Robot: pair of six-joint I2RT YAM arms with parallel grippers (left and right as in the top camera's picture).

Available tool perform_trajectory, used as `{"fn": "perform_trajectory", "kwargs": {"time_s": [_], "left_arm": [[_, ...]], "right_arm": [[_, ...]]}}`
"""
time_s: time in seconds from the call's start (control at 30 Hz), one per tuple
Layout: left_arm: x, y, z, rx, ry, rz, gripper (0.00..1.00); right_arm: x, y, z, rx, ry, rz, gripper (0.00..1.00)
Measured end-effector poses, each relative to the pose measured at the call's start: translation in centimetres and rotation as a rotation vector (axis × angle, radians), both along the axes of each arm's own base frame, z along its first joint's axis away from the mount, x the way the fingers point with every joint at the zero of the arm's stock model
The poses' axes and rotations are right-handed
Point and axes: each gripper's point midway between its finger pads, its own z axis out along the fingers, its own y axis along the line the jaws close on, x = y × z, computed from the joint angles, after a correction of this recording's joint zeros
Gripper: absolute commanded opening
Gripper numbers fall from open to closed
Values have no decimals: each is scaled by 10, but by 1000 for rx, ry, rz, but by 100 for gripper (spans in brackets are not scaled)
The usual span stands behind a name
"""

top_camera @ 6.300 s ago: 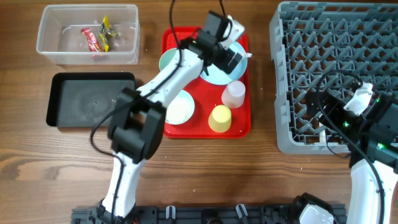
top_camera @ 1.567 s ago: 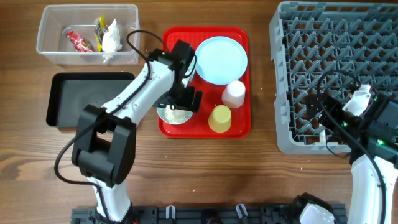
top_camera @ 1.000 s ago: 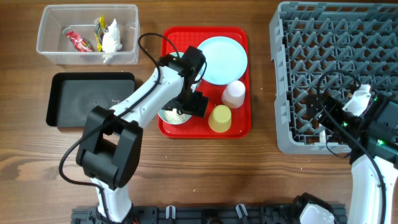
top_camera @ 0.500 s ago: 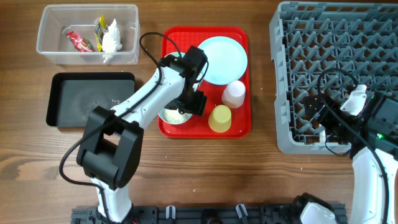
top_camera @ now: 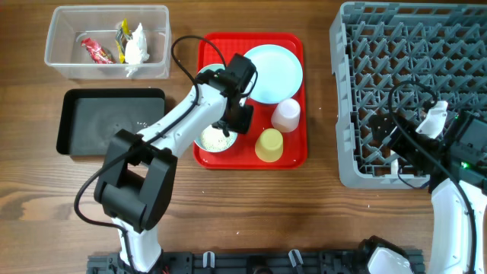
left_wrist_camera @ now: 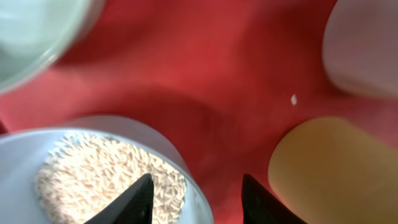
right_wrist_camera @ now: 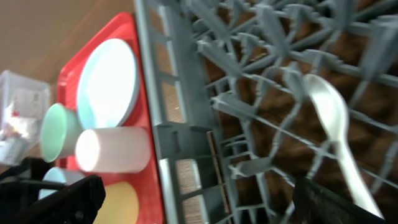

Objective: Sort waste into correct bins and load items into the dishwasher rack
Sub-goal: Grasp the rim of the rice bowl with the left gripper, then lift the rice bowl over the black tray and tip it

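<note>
My left gripper (top_camera: 231, 124) (left_wrist_camera: 196, 203) hangs low over the red tray (top_camera: 293, 156). Its jaws straddle the right rim of a pale blue bowl (top_camera: 211, 140) (left_wrist_camera: 186, 171) holding white rice grains (left_wrist_camera: 102, 180). One finger is inside over the rice and the other outside, with a gap on both sides. A yellow cup (top_camera: 268, 144) (left_wrist_camera: 336, 171), a white cup (top_camera: 287, 115) (left_wrist_camera: 367, 50), the blue plate (top_camera: 272, 72) and a second bowl (top_camera: 205, 76) share the tray. My right gripper (top_camera: 402, 143) (right_wrist_camera: 199, 205) stands open over the grey rack (top_camera: 411, 46), where a white spoon (right_wrist_camera: 333, 121) lies.
A clear tub (top_camera: 68, 65) at the back left holds red, yellow and white wrappers (top_camera: 125, 46). A black tray (top_camera: 84, 122) lies in front of it. Bare wooden table runs along the front edge.
The left jaws have drawn closer together around the rice bowl's rim, and the arm has shifted slightly towards the back, uncovering more of the bowl. The right arm edged a little to the left.
</note>
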Motion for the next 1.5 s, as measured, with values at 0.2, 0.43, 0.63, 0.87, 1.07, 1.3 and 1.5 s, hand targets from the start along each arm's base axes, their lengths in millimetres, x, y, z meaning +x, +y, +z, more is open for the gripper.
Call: {"fn": "perform_trajectory", "kwargs": {"time_s": [0.2,0.43,0.63,0.87,1.07,1.3,1.5], "left_arm": [[-17,4,-15,25,41,-14,44],[-14,2,-15,18,29,-15,26],[-13,1,-15,15,27,-12,8],[-12,3,-14,32,15,-10,4],[-16,7,-10,47,36,-9,4],[-9,18,44,-3,-33,46,4],[-12,45,102,-99,-88,157,4]], "right_arm": [[10,18,41,21,-145,125,100],[16,54,62,-23,-207,260,100],[20,79,43,-192,-121,277,100],[27,75,54,-373,-95,203,100],[23,69,63,-397,-67,181,100],[22,69,67,-397,-64,181,100],[22,69,66,-397,-64,181,100]]}}
